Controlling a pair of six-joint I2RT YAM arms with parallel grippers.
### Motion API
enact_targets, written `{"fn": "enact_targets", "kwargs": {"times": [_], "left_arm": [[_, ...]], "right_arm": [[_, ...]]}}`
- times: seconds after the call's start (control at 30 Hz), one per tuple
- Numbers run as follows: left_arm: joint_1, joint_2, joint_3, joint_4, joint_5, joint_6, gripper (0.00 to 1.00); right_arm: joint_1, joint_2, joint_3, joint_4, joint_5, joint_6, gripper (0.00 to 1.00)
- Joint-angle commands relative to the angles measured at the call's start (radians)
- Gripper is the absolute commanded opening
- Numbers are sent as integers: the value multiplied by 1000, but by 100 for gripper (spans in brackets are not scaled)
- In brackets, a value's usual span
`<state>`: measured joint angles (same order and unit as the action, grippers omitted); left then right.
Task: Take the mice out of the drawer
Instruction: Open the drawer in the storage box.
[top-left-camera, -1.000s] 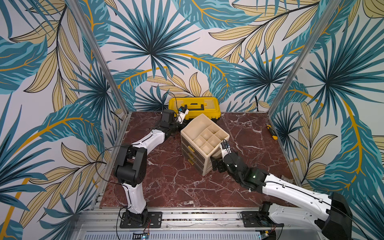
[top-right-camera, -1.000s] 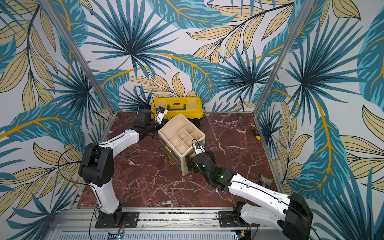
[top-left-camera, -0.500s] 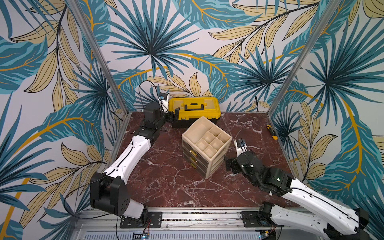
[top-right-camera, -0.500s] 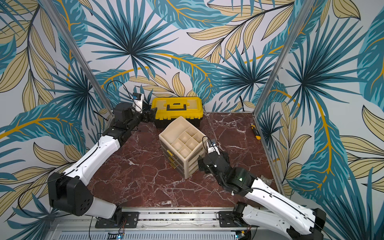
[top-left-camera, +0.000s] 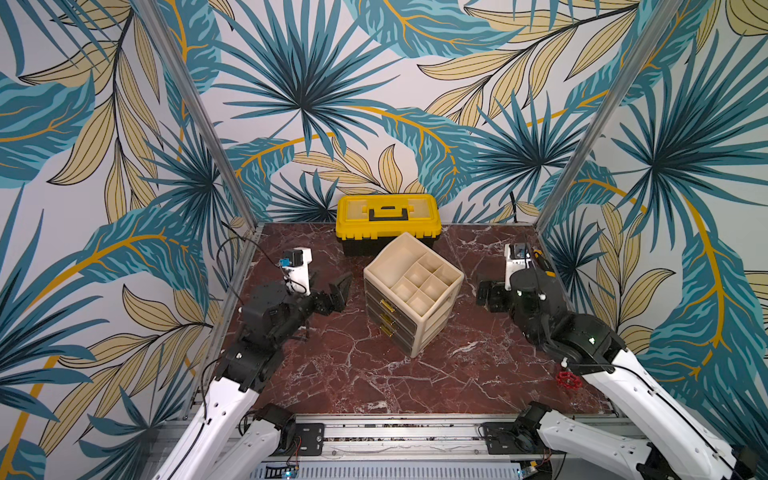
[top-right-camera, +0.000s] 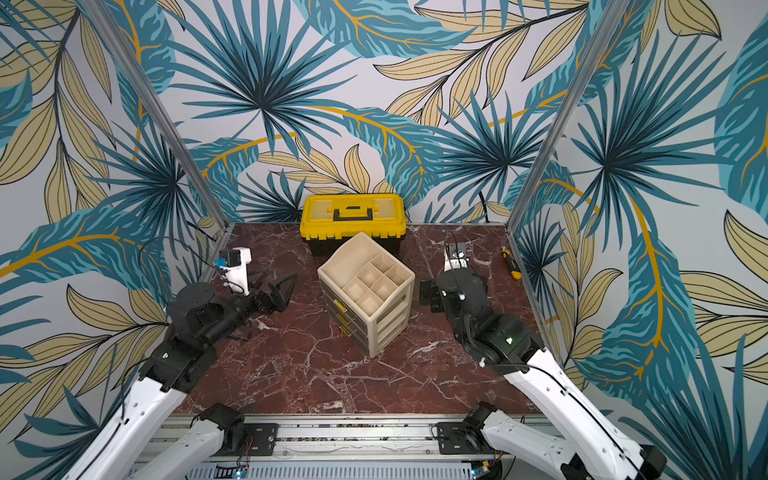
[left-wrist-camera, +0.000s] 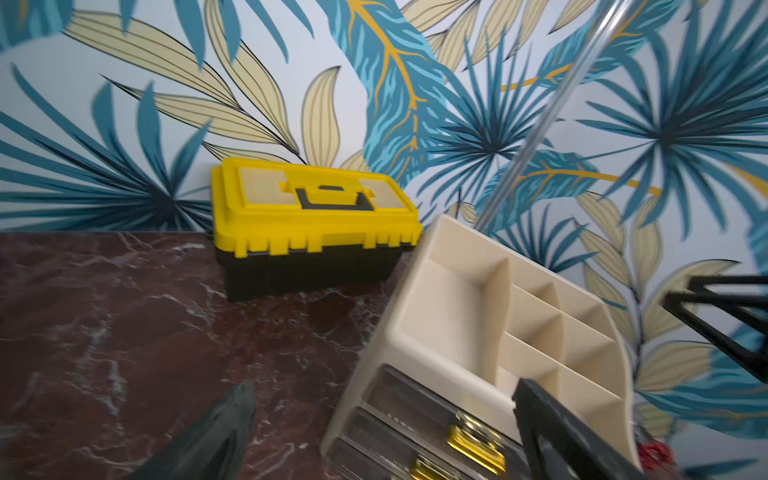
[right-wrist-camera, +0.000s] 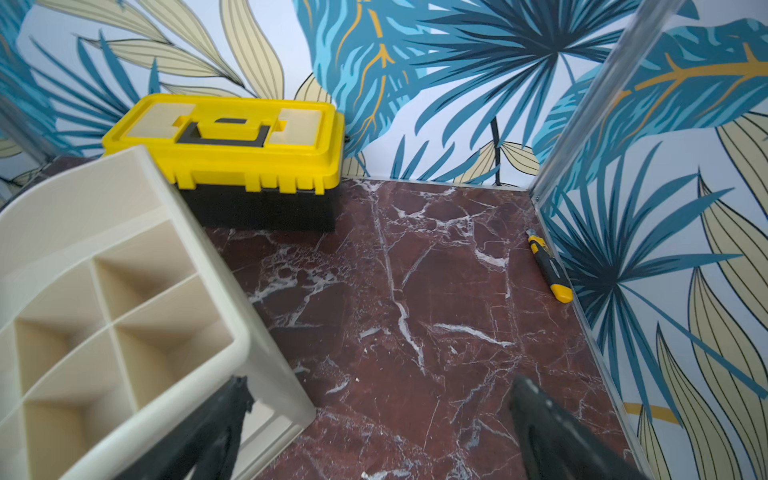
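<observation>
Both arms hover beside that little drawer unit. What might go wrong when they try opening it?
The drawer unit stands loose on the marble, so tugging a gold handle with the left gripper could slide or tip it unless the right gripper braces it. Drawers look shut, mice unseen: it may open the wrong one.

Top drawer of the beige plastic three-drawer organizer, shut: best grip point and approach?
Pinch the small gold pull centred on the top drawer front, jaws above and below. Come from the robot's left-near side: the organizer sits turned with its fronts facing there, and the pull is the only protruding part.
</observation>
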<state>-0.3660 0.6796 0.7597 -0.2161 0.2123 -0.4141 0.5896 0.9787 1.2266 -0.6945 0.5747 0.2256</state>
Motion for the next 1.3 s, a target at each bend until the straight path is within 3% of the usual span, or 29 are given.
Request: {"fn": "enact_targets", "kwargs": {"times": [0.0,0.13,0.23,0.3,0.43,0.63,0.83,1.0,1.27], "left_arm": [[-35,-93,-147,45,163,-191,100],[-116,-204,-244,63,92,-225,100],[-125,-183,-285,123,108,-276,100],[-132,-133,-328,259,130,-354,100],[-161,15,-375,489,135,-493,100],[-196,175,-262,391,68,-493,96],[-197,204,-231,420,37,-527,65],[-196,268,-205,487,61,-567,58],[-200,335,-138,401,44,-629,57]], "right_arm": [[-128,64,59,47,-242,-67,99],[-350,153,138,54,-449,-50,99],[-485,247,167,43,-617,-5,99],[-519,266,159,69,-679,22,99],[-529,262,160,108,-732,10,99],[-531,367,371,-121,-908,-35,99],[-531,402,419,-218,-940,-91,99],[-528,411,379,-195,-956,-89,99],[-489,434,412,-221,-982,-115,97]]}}
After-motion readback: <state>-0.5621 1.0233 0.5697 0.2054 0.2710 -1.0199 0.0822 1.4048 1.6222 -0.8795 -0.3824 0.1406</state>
